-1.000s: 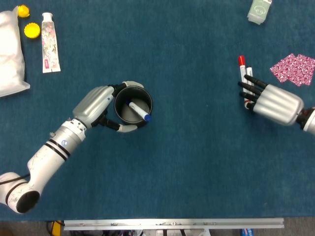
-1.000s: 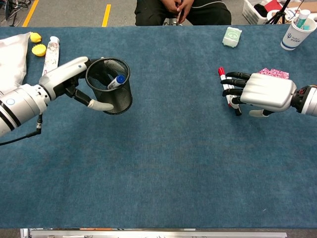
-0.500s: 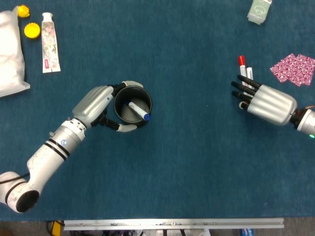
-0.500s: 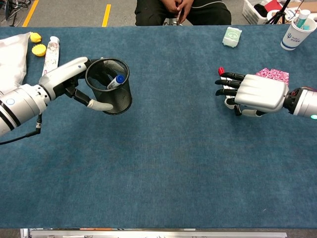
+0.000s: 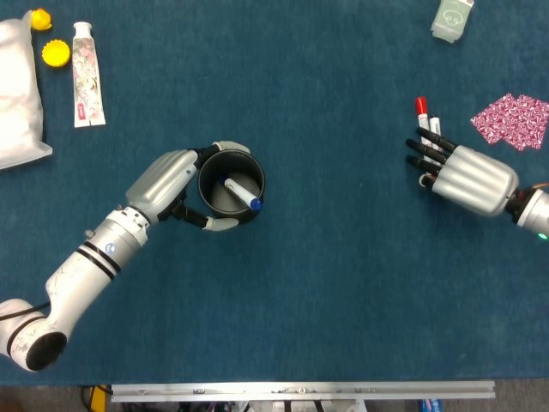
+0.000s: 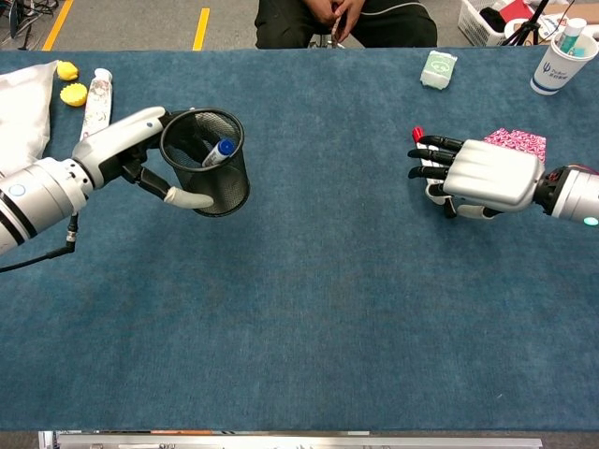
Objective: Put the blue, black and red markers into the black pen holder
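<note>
Your right hand [image 5: 463,176] has edged back toward the red marker [image 5: 421,107] since a moment ago, fingers spread over both markers, grasping nothing. Your left hand [image 5: 176,184] grips the holder [image 5: 232,183], blue marker [image 5: 242,196] inside.

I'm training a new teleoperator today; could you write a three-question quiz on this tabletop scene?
1. True or false: the blue marker is already inside the black pen holder.
2. Which hand grips the holder? A) left hand B) right hand C) neither
3. Fill in: the red marker lies on the ____, by the right hand's fingertips.

Key: 1 true; 2 A; 3 table.
</note>
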Controlling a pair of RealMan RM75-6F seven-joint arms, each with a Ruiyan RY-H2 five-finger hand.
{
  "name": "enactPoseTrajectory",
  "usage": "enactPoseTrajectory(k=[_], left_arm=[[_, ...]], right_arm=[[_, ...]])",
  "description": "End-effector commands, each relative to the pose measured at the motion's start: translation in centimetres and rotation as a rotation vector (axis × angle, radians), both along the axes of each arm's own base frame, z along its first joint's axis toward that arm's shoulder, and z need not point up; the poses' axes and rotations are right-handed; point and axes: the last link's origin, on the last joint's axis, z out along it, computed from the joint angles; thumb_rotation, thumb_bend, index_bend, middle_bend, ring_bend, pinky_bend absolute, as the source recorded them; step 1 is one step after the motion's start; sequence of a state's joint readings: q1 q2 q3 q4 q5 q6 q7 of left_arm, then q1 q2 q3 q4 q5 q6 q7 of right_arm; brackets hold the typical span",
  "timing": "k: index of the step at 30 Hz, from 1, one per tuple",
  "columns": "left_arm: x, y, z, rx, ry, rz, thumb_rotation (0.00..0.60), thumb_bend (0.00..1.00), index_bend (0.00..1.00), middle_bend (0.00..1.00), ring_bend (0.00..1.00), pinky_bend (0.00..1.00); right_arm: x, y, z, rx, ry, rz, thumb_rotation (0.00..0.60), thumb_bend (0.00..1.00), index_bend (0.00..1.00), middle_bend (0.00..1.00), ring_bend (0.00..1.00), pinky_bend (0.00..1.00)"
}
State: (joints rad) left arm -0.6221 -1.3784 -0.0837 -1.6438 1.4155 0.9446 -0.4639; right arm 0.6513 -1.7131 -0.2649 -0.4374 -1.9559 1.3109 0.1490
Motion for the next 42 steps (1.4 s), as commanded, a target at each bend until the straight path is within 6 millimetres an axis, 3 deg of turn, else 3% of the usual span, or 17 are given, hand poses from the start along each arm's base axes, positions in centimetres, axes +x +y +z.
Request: enactPoseTrajectory(k=[1, 28, 35, 42], left_arm=[[0.0, 0.0, 0.1, 0.002, 0.000, 0.000, 0.572, 0.14, 0.21, 0.41, 0.33, 0.28], [-0.4, 0.0, 0.4, 0.007, -0.002, 0.003, 0.572, 0.14, 0.20, 0.41, 0.32, 0.28], [-0.3, 0.0, 0.5, 0.008, 0.003, -0.003, 0.570, 0.14, 0.20, 0.41, 0.32, 0.28], [-0.1, 0.2, 0.6, 0.012, 0.010, -0.006, 0.572, 0.14, 0.20, 0.41, 0.32, 0.28]], right_arm=[[0.1, 0.0, -0.1, 0.000, -0.002, 0.000, 0.600, 0.26, 0.51, 0.21, 0.05, 0.00], [0.8, -0.1, -0.6, -0.005, -0.064, -0.025, 0.600, 0.31, 0.62, 0.23, 0.05, 0.00], [3.1, 0.1, 0.5, -0.017, -0.257, -0.064, 0.600, 0.32, 0.64, 0.26, 0.05, 0.00], [7.6, -0.1, 2.8, -0.009, -0.552, -0.164, 0.600, 0.32, 0.66, 0.27, 0.05, 0.00]])
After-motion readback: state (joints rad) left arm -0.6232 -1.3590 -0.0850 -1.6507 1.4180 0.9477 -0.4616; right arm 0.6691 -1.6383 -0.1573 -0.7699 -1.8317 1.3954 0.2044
